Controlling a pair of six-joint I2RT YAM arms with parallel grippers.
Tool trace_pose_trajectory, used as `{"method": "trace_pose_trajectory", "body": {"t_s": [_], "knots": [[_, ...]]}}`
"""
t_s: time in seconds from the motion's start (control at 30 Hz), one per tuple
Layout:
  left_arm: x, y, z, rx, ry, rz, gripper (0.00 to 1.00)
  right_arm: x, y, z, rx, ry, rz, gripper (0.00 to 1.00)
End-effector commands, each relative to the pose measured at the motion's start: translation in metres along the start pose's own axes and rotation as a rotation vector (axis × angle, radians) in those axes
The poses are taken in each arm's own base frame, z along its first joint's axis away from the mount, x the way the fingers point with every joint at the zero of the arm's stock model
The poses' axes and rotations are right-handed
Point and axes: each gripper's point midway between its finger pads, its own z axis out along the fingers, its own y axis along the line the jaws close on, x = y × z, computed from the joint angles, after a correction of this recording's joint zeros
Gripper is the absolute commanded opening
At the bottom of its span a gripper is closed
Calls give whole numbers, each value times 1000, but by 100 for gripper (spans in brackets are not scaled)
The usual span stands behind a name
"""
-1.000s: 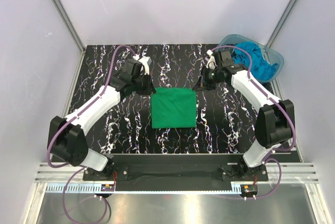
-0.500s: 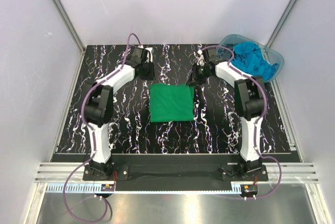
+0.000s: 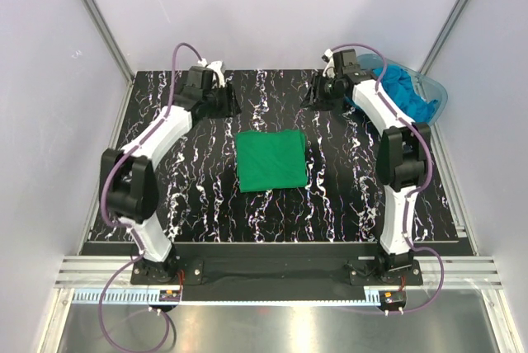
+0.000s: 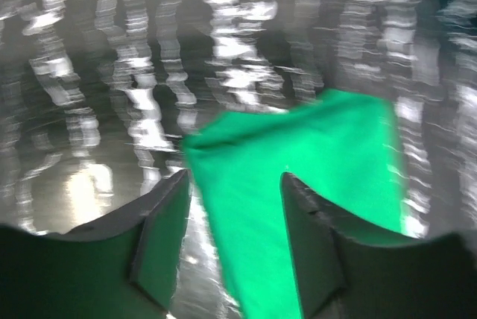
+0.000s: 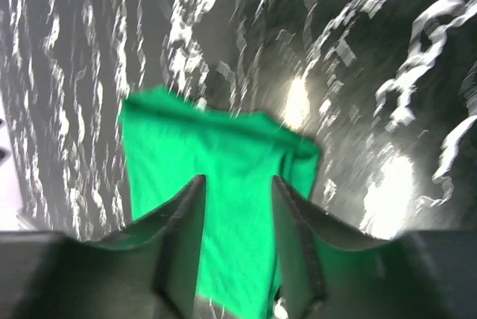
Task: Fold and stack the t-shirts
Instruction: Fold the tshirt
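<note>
A bright green t-shirt [image 3: 271, 160], folded into a rough square, lies flat in the middle of the black marbled table [image 3: 181, 180]. It also shows in the left wrist view [image 4: 313, 155] and in the right wrist view [image 5: 216, 162]. Turquoise-blue t-shirts [image 3: 404, 93] lie bunched in the clear tub [image 3: 437, 93] at the back right. My left gripper [image 3: 231, 101] is open and empty, behind and left of the green shirt. My right gripper [image 3: 313, 97] is open and empty, behind and right of it, next to the tub.
White walls and metal frame posts close in the table on the back and both sides. The tub stands in the back right corner. The arm bases sit on a rail at the near edge.
Both grippers have pulled back from the green shirt's far corners toward the back of the table. The shirt has shifted a little toward the back of the table, flat and folded.
</note>
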Motion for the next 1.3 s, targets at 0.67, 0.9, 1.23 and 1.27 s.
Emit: {"method": "trace_pose_trajectory", "body": {"t_s": [0.67,0.9,1.23,1.27], "knots": [[78,30,94,111,182,-276,19,75,-46,63,-80,175,209,0],[66,36,73,115,178,-213,24,66,-77,48,31,189,120,0],[56,-10,-2,251,152,-203,44,86,49,-14,-198,246,60,5],[58,-13,-7,263,155,-211,45,88,60,-14,-234,243,56,7]]}}
